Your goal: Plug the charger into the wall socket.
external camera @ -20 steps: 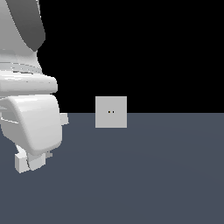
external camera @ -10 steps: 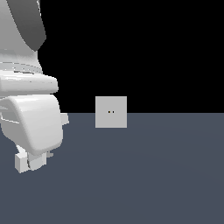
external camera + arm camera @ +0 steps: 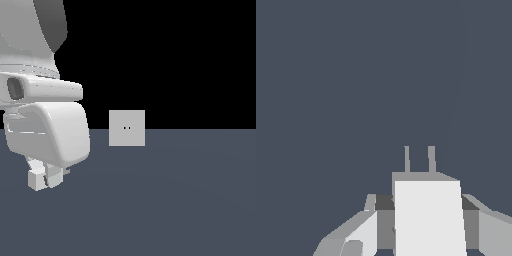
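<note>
The wall socket [image 3: 127,128] is a light-grey square plate with two tiny dark holes, standing upright on the dark floor at mid distance. My gripper [image 3: 46,178] hangs low at the exterior view's left, well short of the socket and to its left. It is shut on the charger [image 3: 36,180], an off-white block. In the wrist view the charger [image 3: 428,212] sits between the fingers [image 3: 358,235], with two thin grey prongs [image 3: 418,160] sticking out ahead. The socket is out of the wrist view.
The arm's big white links [image 3: 45,130] fill the exterior view's left side. The dark grey floor [image 3: 175,200] stretches from the arm to the socket and beyond. Behind it is black background.
The arm has shifted a little toward the exterior view's right and slightly up, carrying the charger. The socket has not moved.
</note>
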`<state>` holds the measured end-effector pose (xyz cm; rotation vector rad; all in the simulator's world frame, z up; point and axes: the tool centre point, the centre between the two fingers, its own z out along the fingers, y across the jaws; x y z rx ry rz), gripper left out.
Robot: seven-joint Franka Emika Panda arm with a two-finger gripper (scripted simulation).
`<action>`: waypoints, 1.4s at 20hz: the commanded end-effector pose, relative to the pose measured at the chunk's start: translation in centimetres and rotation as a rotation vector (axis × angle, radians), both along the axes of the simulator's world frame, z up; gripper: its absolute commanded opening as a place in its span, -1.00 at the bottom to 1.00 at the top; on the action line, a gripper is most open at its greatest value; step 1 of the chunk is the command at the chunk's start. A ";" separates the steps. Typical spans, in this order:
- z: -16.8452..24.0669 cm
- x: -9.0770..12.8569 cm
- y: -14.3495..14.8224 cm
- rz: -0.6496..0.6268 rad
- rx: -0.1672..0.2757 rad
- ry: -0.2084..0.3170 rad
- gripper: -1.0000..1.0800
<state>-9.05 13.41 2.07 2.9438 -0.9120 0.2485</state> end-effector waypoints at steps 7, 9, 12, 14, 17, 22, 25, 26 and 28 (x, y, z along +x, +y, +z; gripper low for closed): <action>1.7 0.7 -3.1 0.125 -0.001 -0.002 -1.00; 2.1 1.0 -3.9 0.160 -0.002 -0.002 -1.00; 2.8 1.4 -5.1 0.210 -0.002 -0.003 -1.00; 3.2 1.8 -5.9 0.242 -0.002 -0.003 -1.00; 3.8 2.3 -7.0 0.290 -0.003 -0.003 -1.00; 4.8 3.3 -8.7 0.366 -0.002 -0.003 -1.00; 5.4 3.9 -9.6 0.412 -0.002 -0.003 -1.00; 5.6 4.1 -9.9 0.427 -0.002 -0.003 -1.00; 6.0 4.6 -10.6 0.457 -0.002 -0.003 -1.00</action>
